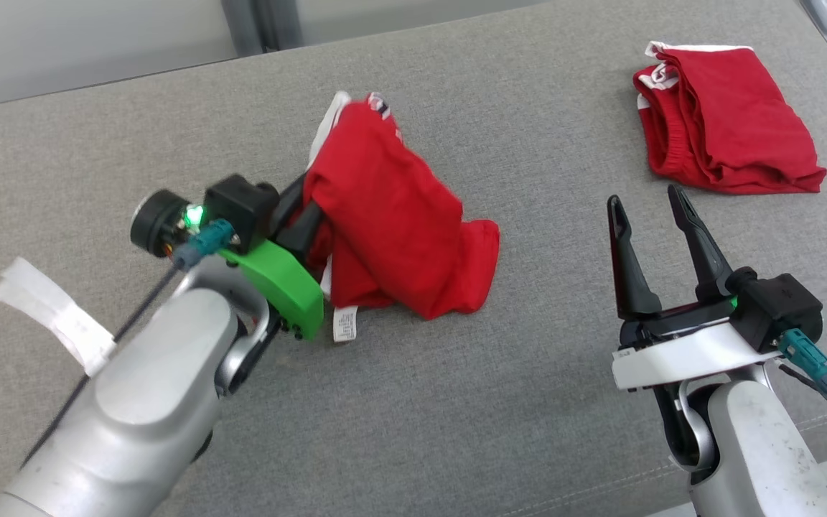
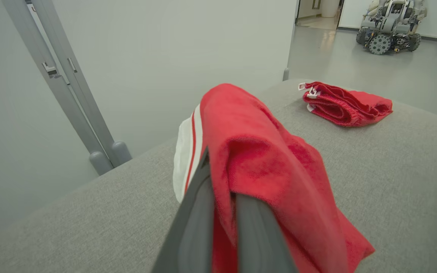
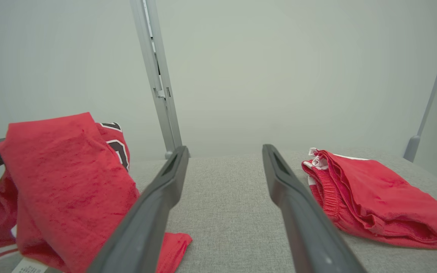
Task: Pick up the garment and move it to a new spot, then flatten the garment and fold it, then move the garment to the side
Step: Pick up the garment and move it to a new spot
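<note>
There, red garment [image 1: 392, 222] hung clamped in the left gripper [image 1: 302, 215], draped over it, hem on the padded surface [image 1: 456, 416], well apart from the folded shorts [image 1: 729, 122], right gripper [image 1: 654, 208] stood spread wide, empty, nearer them.

The garment [image 1: 392, 215] pinched in the left claw [image 1: 304, 215] was soft, matt red cloth, with a papery white label [image 1: 344, 324] beside that claw's glossy green plastic mount [image 1: 284, 283]. The right claw [image 1: 645, 197] had smooth, matt dark plastic fingers [image 1: 627, 266]. Beneath both claws lay a coarse grey woven covering [image 1: 456, 402]. The forearm [image 1: 148, 373] behind the left claw looked like satin metal.
</note>
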